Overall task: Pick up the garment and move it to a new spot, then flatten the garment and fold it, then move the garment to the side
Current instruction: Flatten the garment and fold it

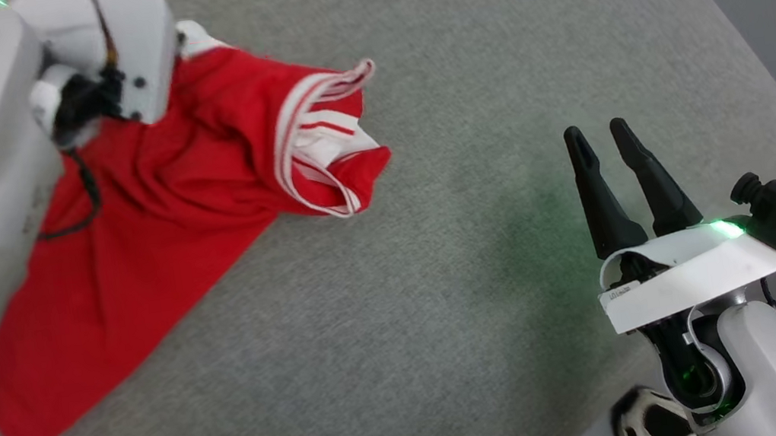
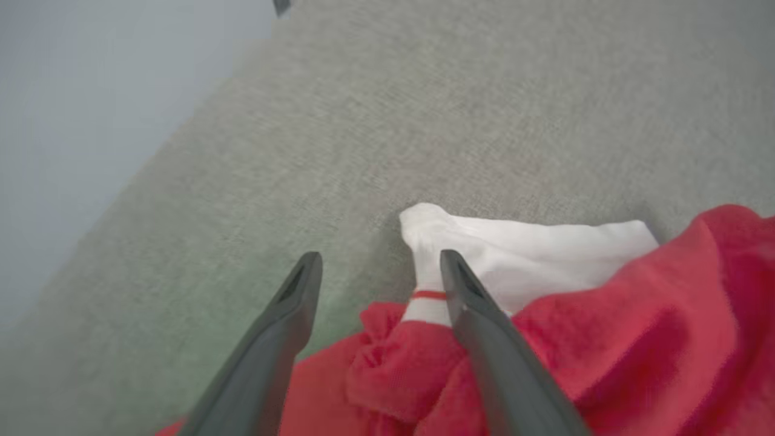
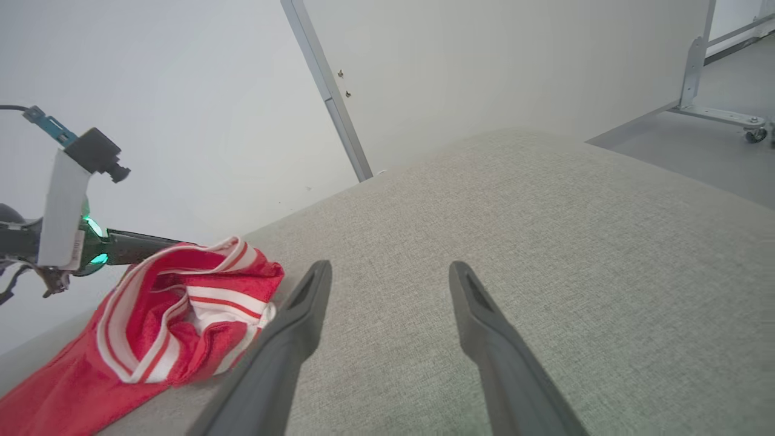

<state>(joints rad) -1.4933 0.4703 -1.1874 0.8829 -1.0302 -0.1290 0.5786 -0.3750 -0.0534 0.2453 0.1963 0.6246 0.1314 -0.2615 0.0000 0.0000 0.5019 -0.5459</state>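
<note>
Garment, crumpled red jersey, white-red striped trim (image 1: 148,208): long axis lower-left to upper-right, head view | left fingers (image 2: 457,278) spread at white sleeve (image 2: 545,260), gripping nothing | right fingers (image 1: 583,158) spread, empty, over grey fabric bench (image 1: 486,311)

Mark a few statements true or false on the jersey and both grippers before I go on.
1. The right gripper has its jaws shut on the garment. False: they are open and empty, over the bare gray surface, apart from the garment.
2. The left gripper has open jaws at the garment's white sleeve. True.
3. The garment lies flat and folded. False: it is bunched, with the striped trim turned up.
4. The garment rests on the gray surface. True.
</note>
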